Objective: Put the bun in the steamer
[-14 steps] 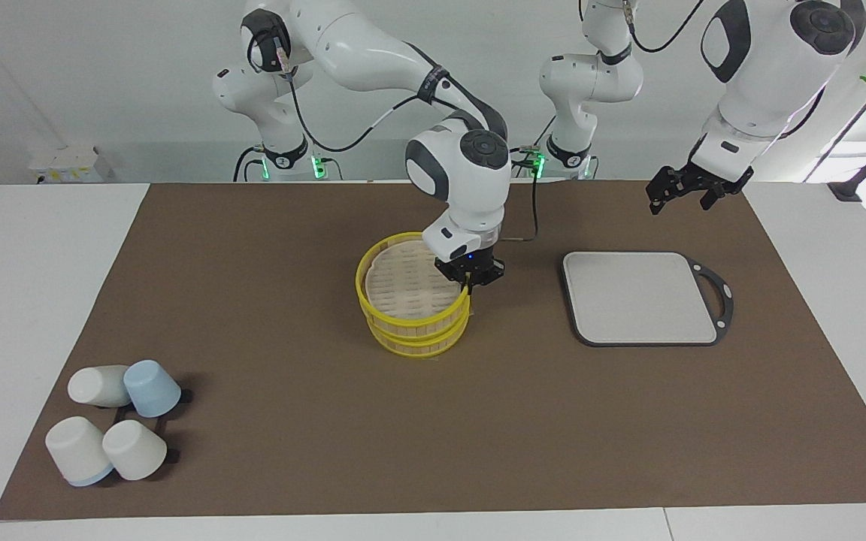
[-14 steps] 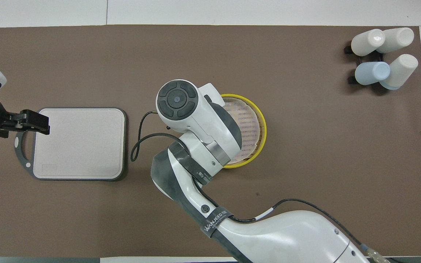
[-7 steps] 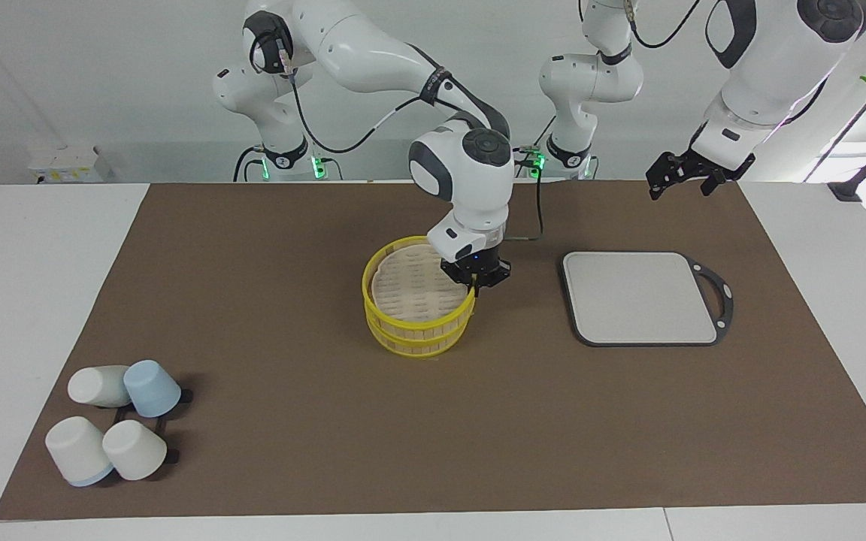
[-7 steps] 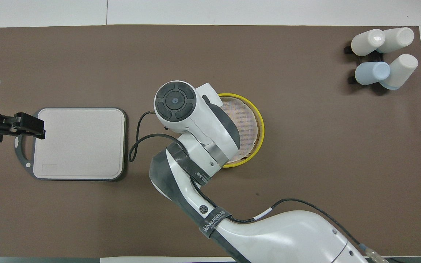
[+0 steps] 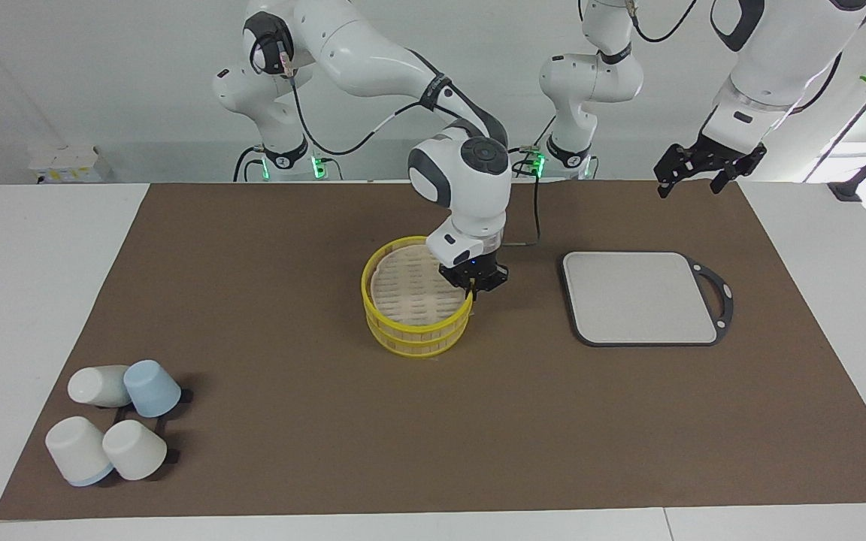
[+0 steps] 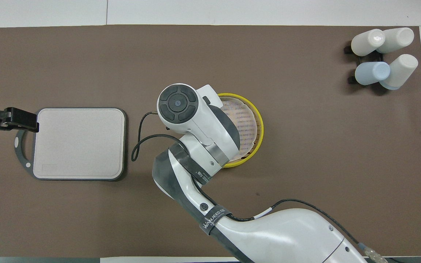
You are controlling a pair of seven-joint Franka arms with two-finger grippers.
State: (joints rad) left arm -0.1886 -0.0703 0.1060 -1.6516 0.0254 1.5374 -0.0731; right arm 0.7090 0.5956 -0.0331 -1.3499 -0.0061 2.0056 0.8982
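Bun is not seen anywhere. Right hand (image 5: pixel 470 288), clamped on the steamer (image 5: pixel 416 306) lid's rim, is hidden overhead by its arm. Left hand (image 5: pixel 692 174) is held apart over the desk (image 5: pixel 252 248).

You saw a yellow-rimmed steamer (image 5: pixel 416 324) with pale slats on a brown mat (image 5: pixel 290 300). The board (image 5: pixel 640 297) was grey with a black handle; three cups (image 5: pixel 132 449) were white, one (image 5: pixel 152 388) pale blue.
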